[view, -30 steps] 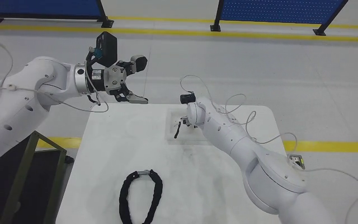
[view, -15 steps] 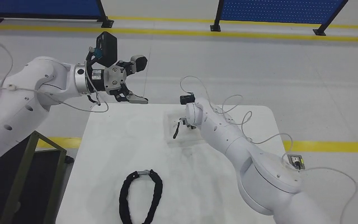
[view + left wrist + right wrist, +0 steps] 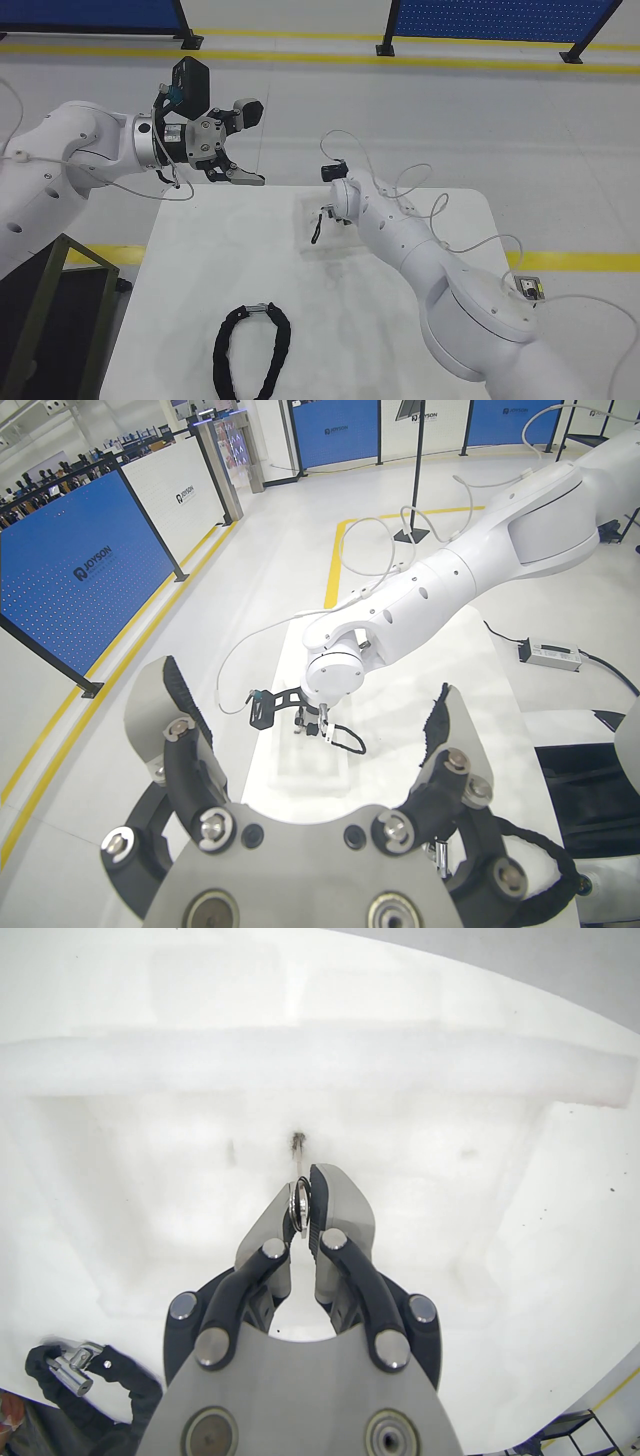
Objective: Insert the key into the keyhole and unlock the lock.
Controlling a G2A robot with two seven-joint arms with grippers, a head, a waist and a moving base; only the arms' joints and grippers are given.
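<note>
Since a second ago my right arm's forearm has swung a touch to the left, and the left arm hasn't budged. Right gripper [image 3: 301,1185] is pinched on the key [image 3: 298,1160], whose tip is down in the white foam tray [image 3: 350,1073]. Left gripper [image 3: 252,145] hangs wide open by the table's [image 3: 200,260] far left corner. The chain lock [image 3: 250,350] lies near the front edge, well apart from the key. The blue panels [image 3: 75,580] carry black lettering.
</note>
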